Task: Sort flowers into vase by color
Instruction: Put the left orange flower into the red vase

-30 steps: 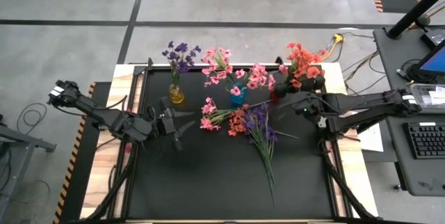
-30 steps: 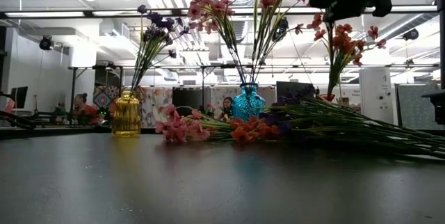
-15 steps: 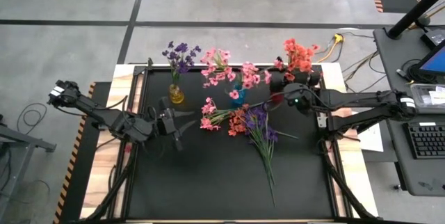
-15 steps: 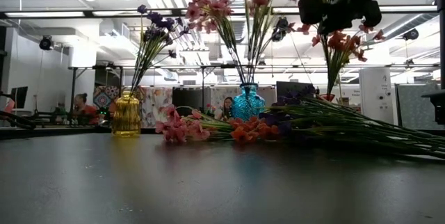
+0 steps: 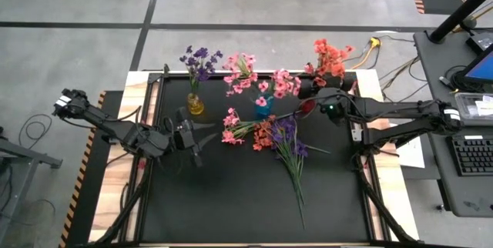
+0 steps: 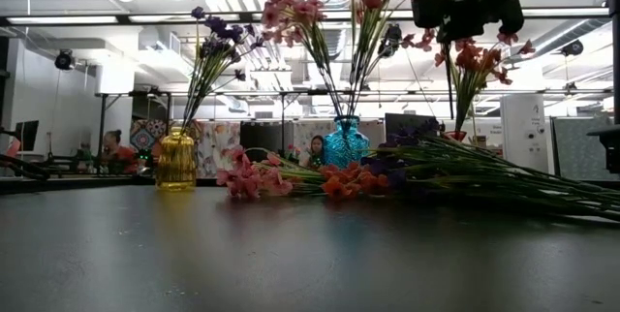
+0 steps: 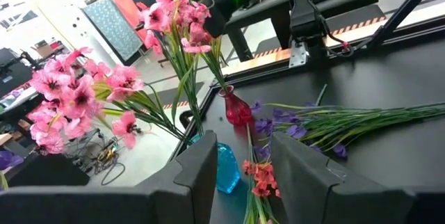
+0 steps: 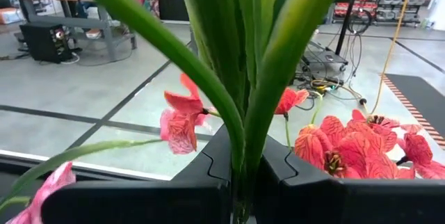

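Three vases stand along the far side: a yellow vase (image 5: 196, 106) with purple flowers (image 5: 200, 59), a blue vase (image 5: 263, 110) with pink flowers (image 5: 269, 85), and a red vase (image 5: 306, 108). Loose pink (image 5: 231, 129), coral-red (image 5: 264, 134) and purple (image 5: 291, 140) sprigs lie flat on the black mat. My right gripper (image 5: 314, 94) is high over the red vase, shut on a coral-red sprig (image 5: 330, 57). My left gripper (image 5: 199, 136) hangs open at mid-left, with nothing between its fingers. My right gripper pinches the coral-red sprig's green stem and leaves (image 8: 243, 156) between its two fingers, below the blossoms. The fingers come nearly level, from the table's right, and lie across the stem. The sprig stands upright; its lower stem (image 7: 221, 78) runs down to the red vase's neck.
The black mat (image 5: 231, 202) is bare toward the near edge, apart from the long purple stems (image 5: 296, 186). A desk with a keyboard (image 5: 474, 155) stands at the right. People sit in the room beyond the table (image 6: 315, 147).
My right gripper, still shut on the coral-red sprig, has gone toward the table's left and far edges, ending over the red vase. The sprig has stayed upright, and its blossoms have shifted the same way. The left arm has kept still.
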